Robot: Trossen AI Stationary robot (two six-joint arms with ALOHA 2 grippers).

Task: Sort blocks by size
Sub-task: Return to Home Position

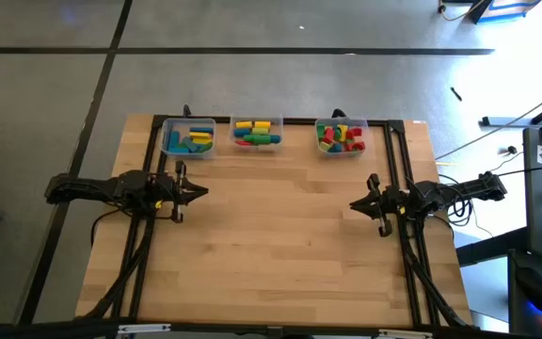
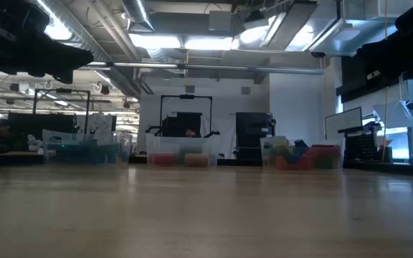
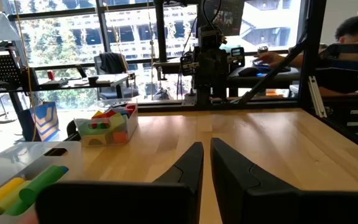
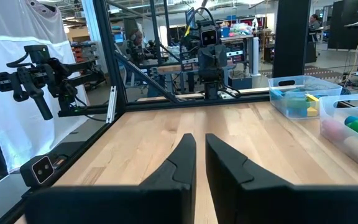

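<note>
The blocks lie in three clear bins along the table's far edge. The left bin [image 1: 188,137] holds mostly blue ones, the middle bin [image 1: 257,132] long yellow, green and blue ones, and the right bin [image 1: 341,137] short red, green and yellow ones. My left gripper [image 1: 200,192] hovers level at the table's left side, shut and holding nothing; its tips show in its wrist view [image 3: 205,149]. My right gripper [image 1: 356,202] hovers level at the right side, also shut and holding nothing [image 4: 199,142]. The two point toward each other across the bare wood.
A black frame [image 1: 290,121] runs along the table's far edge and down both sides under the arms. Bare wooden tabletop [image 1: 280,245] lies between and in front of the grippers. A person [image 3: 353,37] sits beyond the table's right side.
</note>
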